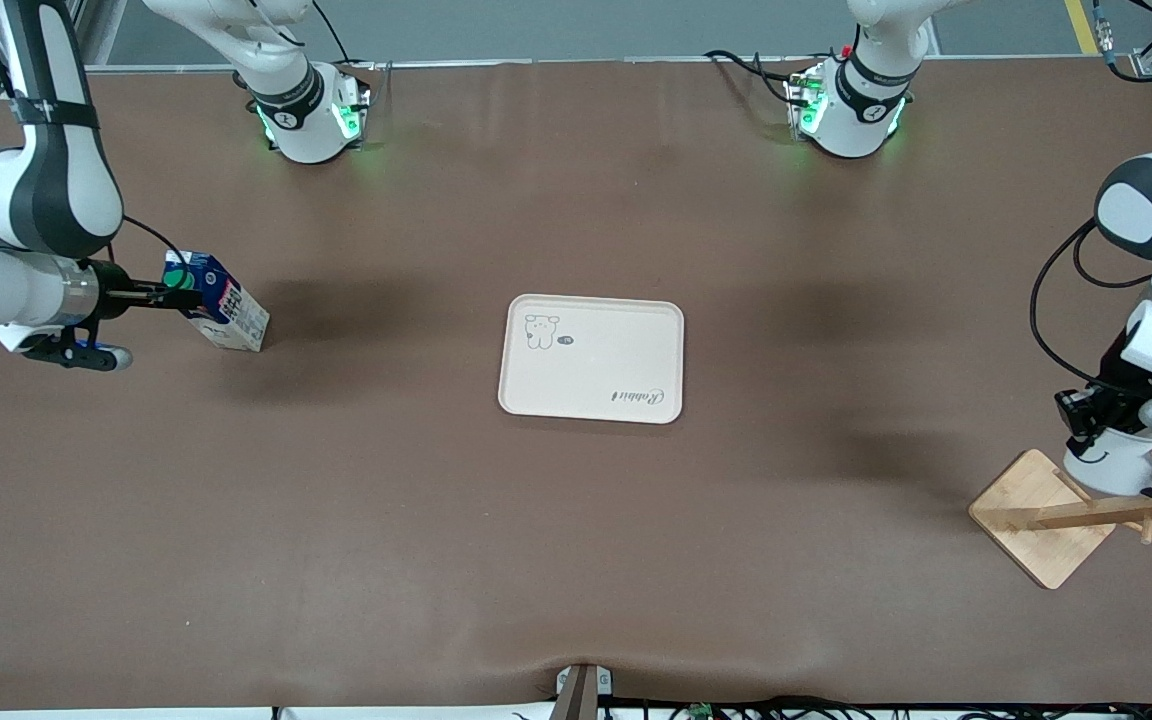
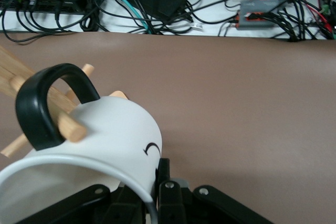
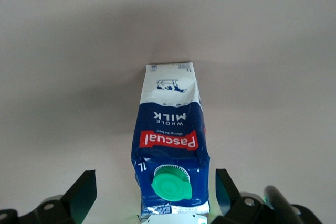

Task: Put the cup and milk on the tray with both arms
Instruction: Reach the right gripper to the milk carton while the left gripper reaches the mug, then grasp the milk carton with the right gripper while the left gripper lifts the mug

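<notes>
Front view: the tray [image 1: 591,358] lies bare at centre frame. At the left edge, the right gripper [image 1: 174,297] sits at the top of the milk [image 1: 219,302], which stands on the table. At lower right, the left gripper [image 1: 1096,415] holds the cup [image 1: 1116,463] on the wooden rack [image 1: 1046,515].

Left wrist view: the cup's handle [image 2: 44,103] hangs over a peg [image 2: 71,127], lower left; the fingers [image 2: 164,174] pinch its rim. The cup should slide off along the peg before swinging away.

Right wrist view: the jaws stand wide, flanking the green cap [image 3: 170,183] at bottom centre. They should close squarely before lifting.
</notes>
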`<act>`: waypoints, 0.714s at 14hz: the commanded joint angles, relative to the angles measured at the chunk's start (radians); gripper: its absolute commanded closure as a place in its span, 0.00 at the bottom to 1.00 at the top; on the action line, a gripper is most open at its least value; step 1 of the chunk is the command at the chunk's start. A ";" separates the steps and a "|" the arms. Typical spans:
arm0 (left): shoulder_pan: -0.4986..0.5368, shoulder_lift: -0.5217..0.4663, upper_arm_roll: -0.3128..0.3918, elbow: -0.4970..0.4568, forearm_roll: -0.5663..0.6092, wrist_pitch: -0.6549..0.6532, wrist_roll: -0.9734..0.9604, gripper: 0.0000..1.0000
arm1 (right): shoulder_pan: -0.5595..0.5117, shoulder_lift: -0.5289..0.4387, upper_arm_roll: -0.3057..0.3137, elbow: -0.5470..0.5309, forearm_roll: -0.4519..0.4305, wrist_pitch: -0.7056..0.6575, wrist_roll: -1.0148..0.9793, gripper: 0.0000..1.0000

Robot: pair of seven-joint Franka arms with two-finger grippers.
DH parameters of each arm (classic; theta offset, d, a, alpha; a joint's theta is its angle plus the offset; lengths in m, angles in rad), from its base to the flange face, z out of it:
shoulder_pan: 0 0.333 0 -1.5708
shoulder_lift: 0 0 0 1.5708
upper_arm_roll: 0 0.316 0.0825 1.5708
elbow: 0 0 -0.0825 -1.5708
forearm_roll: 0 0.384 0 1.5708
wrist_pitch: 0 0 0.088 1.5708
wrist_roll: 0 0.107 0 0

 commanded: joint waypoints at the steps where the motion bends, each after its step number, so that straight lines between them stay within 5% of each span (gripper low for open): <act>1: -0.001 -0.049 -0.055 0.008 -0.012 -0.062 0.004 1.00 | 0.007 -0.036 0.002 -0.053 -0.033 0.016 0.010 0.00; 10: -0.007 -0.042 -0.245 0.127 -0.003 -0.357 -0.253 1.00 | -0.002 -0.052 0.002 -0.170 -0.073 0.097 0.004 0.00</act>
